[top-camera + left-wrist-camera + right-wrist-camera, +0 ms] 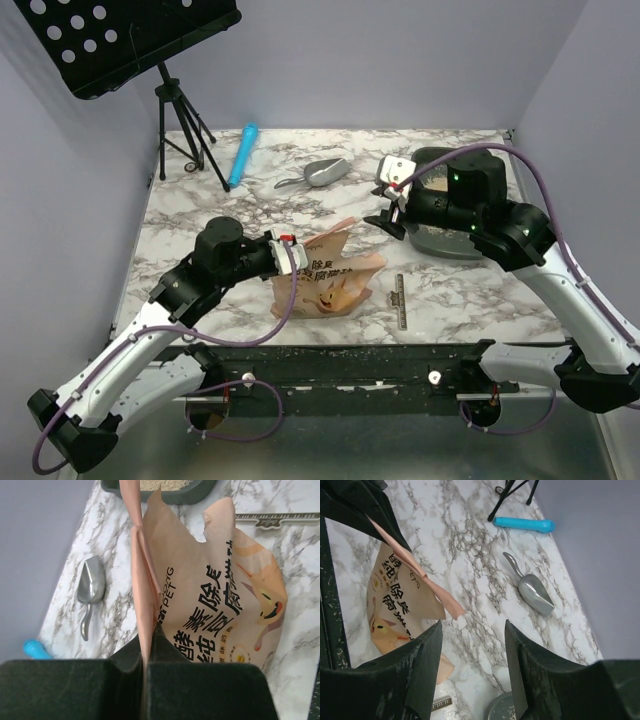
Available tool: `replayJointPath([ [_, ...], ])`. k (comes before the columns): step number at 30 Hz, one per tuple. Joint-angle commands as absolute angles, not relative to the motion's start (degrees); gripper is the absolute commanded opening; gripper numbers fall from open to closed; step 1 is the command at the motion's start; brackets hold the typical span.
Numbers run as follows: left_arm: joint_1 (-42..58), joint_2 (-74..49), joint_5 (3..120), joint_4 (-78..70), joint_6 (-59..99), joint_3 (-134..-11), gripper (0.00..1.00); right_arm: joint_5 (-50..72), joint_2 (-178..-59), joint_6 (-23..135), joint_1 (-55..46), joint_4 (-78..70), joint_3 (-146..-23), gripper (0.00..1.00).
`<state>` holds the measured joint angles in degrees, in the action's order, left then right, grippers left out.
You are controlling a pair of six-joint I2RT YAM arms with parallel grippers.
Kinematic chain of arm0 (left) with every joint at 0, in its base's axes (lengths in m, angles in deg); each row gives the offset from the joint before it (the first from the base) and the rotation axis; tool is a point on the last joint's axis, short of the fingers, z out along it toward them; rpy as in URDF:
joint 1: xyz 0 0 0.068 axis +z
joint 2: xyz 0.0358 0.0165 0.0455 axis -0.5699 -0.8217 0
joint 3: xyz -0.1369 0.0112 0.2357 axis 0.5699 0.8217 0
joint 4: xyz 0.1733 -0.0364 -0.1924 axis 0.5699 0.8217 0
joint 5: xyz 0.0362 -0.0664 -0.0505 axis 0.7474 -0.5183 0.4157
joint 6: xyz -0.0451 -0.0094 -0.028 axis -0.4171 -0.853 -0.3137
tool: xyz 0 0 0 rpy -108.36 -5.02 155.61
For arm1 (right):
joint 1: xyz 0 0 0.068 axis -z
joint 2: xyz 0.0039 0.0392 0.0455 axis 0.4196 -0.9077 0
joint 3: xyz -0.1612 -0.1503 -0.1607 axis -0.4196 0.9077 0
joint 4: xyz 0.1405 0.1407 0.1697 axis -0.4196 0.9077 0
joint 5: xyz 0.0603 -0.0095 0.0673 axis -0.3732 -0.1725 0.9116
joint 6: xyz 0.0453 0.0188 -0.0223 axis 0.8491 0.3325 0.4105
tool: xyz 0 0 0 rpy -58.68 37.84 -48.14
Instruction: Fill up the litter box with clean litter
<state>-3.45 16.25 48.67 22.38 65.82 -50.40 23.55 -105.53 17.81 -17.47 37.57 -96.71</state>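
The orange-pink printed bag (325,278) stands on the marble table, its top edge pinched in my left gripper (287,255), which is shut on it. In the left wrist view the bag (215,595) rises from between the closed fingers (125,680). The dark litter box (192,496) lies just beyond it, with pale clean litter (165,484) inside. From above, the litter box (455,250) is mostly hidden under my right arm. My right gripper (392,215) hovers open over bare marble beside the bag (395,595), holding nothing; the box rim (500,711) shows below its fingertips (436,630).
A silver metal scoop (320,175) and a blue cylinder (243,155) lie at the back of the table. A black music stand's tripod (185,135) occupies the back left corner. A small ruler-like strip (400,300) lies right of the bag.
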Motion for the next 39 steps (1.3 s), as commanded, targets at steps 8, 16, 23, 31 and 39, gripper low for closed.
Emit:
replayJointPath([
  [8, 2.1, 21.1, 46.6, 4.4, 73.4, -47.0, 0.00, 21.1, -108.9, 19.8, -12.2, 29.3, -86.6, 0.61],
  [16, 12.7, 11.7, 26.9, 5.7, 69.0, -61.2, 0.00, 20.2, -110.0, 21.0, -8.5, 26.4, -86.4, 0.61],
  [23, 12.8, 8.1, 16.3, 23.7, 76.4, -73.2, 0.00, 20.7, -109.2, 20.6, -8.0, 26.6, -87.4, 0.61],
  [31, 12.9, 10.8, 18.5, 21.2, 75.7, -55.3, 0.00, 25.4, -110.3, 19.9, -8.0, 27.3, -86.0, 0.62],
  [39, 12.8, 18.4, 22.7, 0.9, 63.6, -34.5, 0.00, 35.7, -114.2, 13.2, -8.0, 30.0, -85.7, 0.62],
])
